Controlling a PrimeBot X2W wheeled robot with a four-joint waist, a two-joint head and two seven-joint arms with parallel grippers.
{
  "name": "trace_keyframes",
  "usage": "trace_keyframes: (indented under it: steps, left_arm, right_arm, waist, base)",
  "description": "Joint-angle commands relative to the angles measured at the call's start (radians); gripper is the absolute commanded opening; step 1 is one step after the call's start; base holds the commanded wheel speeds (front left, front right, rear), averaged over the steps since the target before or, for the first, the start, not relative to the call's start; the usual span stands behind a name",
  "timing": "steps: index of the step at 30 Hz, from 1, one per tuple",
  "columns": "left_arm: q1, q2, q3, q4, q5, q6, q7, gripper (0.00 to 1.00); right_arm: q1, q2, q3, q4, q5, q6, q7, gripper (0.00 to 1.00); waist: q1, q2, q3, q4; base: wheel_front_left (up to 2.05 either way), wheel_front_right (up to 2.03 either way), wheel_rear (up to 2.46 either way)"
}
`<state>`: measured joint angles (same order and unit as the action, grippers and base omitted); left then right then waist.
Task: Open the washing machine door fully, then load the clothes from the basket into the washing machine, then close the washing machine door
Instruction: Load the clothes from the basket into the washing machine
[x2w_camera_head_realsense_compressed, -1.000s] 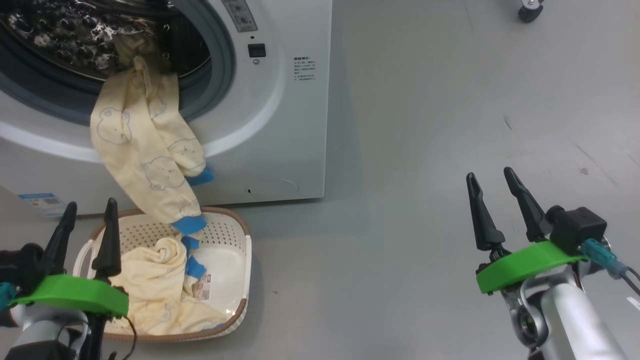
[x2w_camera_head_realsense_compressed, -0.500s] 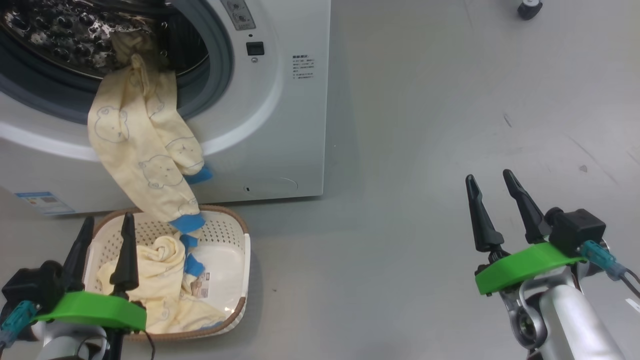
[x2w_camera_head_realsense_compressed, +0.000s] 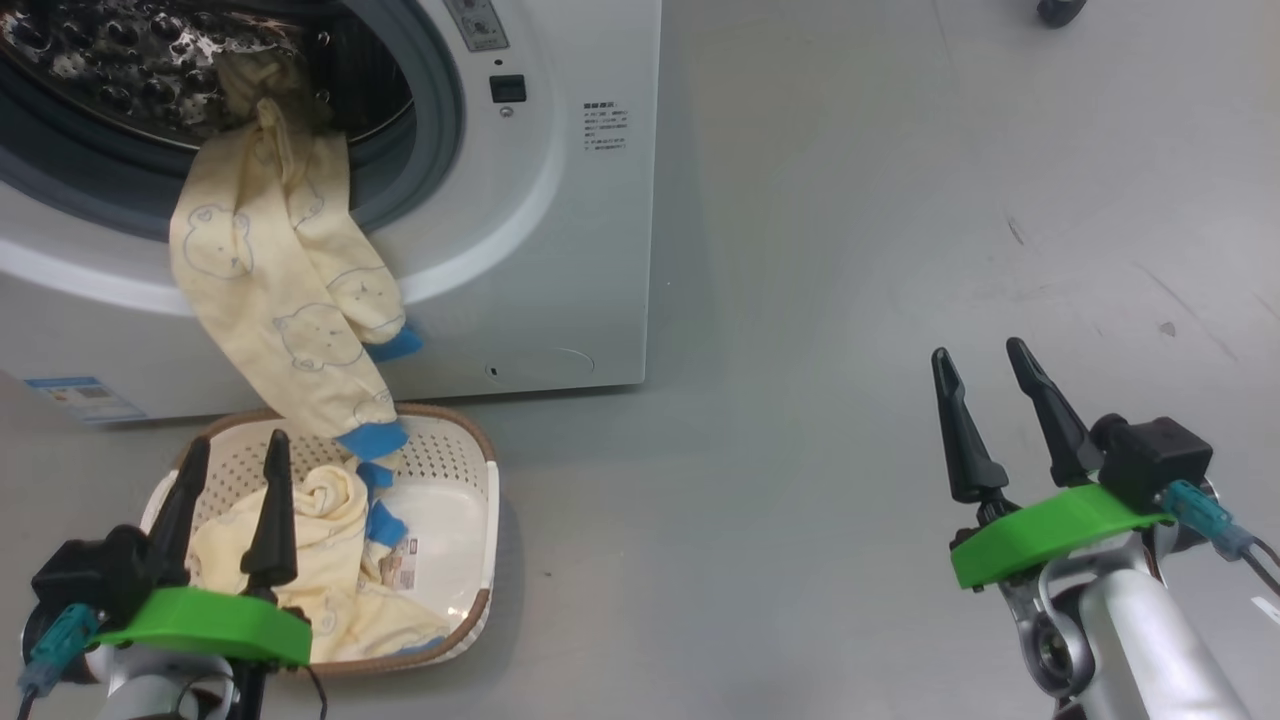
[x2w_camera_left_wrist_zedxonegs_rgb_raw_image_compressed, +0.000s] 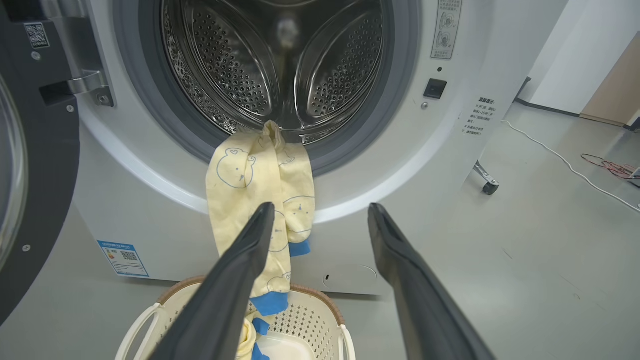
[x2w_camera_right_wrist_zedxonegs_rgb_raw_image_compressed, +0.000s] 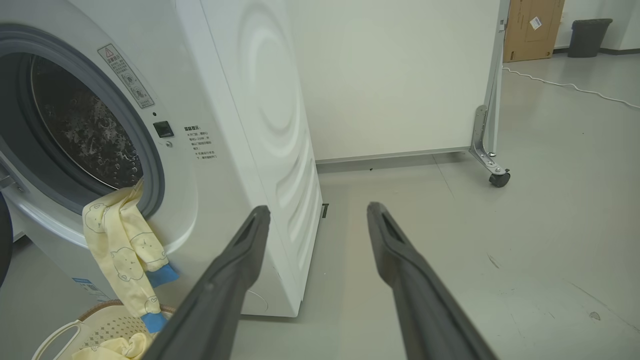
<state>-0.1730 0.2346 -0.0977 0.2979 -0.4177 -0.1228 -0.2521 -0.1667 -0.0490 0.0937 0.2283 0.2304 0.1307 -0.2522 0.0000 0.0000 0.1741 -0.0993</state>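
Loading is midway: clothes (x2w_camera_head_realsense_compressed: 280, 300) drape from washing machine (x2w_camera_head_realsense_compressed: 560, 250) into basket (x2w_camera_head_realsense_compressed: 478, 440); left gripper (x2w_camera_head_realsense_compressed: 239, 440) and right gripper (x2w_camera_head_realsense_compressed: 978, 348) gape empty; left should grasp them next.

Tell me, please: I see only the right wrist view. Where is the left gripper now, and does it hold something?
Observer: The left gripper is above the basket, jaws open, holding nothing.
Operator: How much of the clothes lies in the basket?
Observer: A crumpled part of the clothes covers the basket's left half. The rest hangs from the washing machine opening down toward the basket.
Operator: Is the door out of the way?
Observer: Yes. In the left wrist view the washing machine door is swung wide to the left, away from the opening.
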Motion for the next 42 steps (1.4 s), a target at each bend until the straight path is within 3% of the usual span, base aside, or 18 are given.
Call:
trace_keyframes:
  steps: [1,27,42]
  left_arm:
    - [-0.031,0.015,0.047,-0.023,0.012,-0.001,-0.010,1.00]
    - [-0.045,-0.007,0.056,0.008,0.029,-0.008,-0.010,1.00]
    - [-0.175,0.022,0.020,0.082,-0.014,-0.008,-0.010,1.00]
  right_arm:
    - [-0.016,-0.001,0.019,-0.034,0.008,0.000,-0.010,1.00]
    - [-0.023,-0.001,0.021,-0.034,0.006,0.000,-0.010,1.00]
    - [-0.066,-0.001,0.023,-0.067,-0.010,0.000,-0.010,1.00]
  waist:
    - [0.0000,0.0000,0.002,0.000]
    - [0.0000,0.0000,0.017,-0.007]
    - [0.0000,0.0000,0.189,-0.032]
  base:
    - [0.00,0.00,0.00]
    - [0.00,0.00,0.00]
    - [0.00,0.00,0.00]
